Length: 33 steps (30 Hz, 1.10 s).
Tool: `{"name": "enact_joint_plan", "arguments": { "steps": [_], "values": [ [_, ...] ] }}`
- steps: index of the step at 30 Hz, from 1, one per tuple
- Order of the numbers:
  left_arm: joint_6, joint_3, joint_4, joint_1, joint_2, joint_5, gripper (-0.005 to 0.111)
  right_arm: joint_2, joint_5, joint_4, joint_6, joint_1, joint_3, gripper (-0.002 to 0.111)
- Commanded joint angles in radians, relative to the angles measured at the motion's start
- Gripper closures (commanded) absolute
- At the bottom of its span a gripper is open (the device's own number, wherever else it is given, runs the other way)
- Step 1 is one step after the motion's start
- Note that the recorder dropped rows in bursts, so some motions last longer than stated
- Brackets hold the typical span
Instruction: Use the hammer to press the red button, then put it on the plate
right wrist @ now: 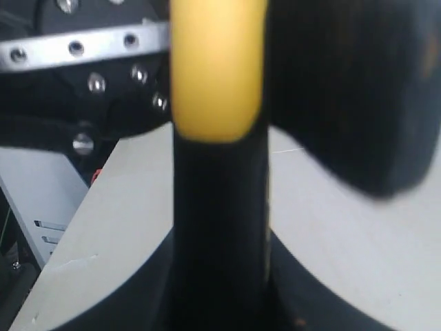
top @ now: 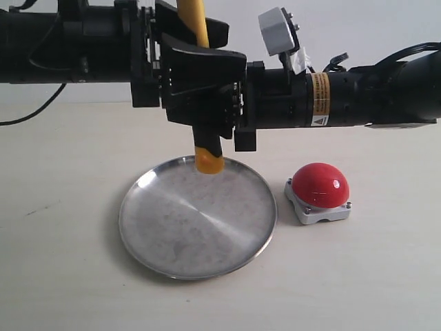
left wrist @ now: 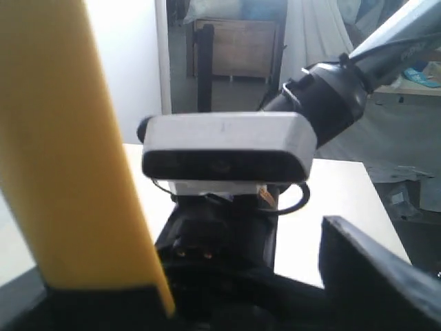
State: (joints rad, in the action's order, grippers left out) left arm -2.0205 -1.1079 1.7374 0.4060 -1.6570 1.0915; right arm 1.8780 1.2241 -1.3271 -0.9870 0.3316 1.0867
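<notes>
The hammer (top: 207, 160) hangs upright where my two arms meet, its yellow end just above the far rim of the plate (top: 158, 255) and its yellow neck (top: 193, 19) rising out of the top. My right gripper (right wrist: 220, 276) is shut on the black handle (right wrist: 219, 227). My left gripper (left wrist: 186, 303) stands open around the hammer: the yellow neck (left wrist: 69, 158) lies by one finger, and the other finger (left wrist: 372, 276) is well apart from it. The red button (top: 320, 185) sits on the table to the right of the plate, untouched. The hammer head is out of view.
Both black arms stretch level across the table's far half, the left gripper body (top: 200, 83) in front of the right one. The right arm's grey wrist camera (top: 278, 31) sticks up. A black cable (top: 34, 110) hangs at the far left.
</notes>
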Motion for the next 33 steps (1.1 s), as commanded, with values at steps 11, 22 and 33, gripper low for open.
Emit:
{"name": "enact_joint_plan", "arguments": {
  "steps": [11,22,33],
  "values": [
    [-0.045,0.002,-0.018,0.022,-0.056,0.122,0.033,-0.038,-0.003,0.147,-0.024,-0.082,-0.024,0.108],
    [-0.077,0.002,0.007,0.029,-0.063,0.130,0.033,-0.038,-0.003,0.230,0.040,-0.064,-0.062,0.108],
    [-0.077,0.002,0.007,0.093,-0.065,0.130,0.049,-0.038,-0.003,0.237,0.071,-0.012,-0.062,0.108]
  ]
}}
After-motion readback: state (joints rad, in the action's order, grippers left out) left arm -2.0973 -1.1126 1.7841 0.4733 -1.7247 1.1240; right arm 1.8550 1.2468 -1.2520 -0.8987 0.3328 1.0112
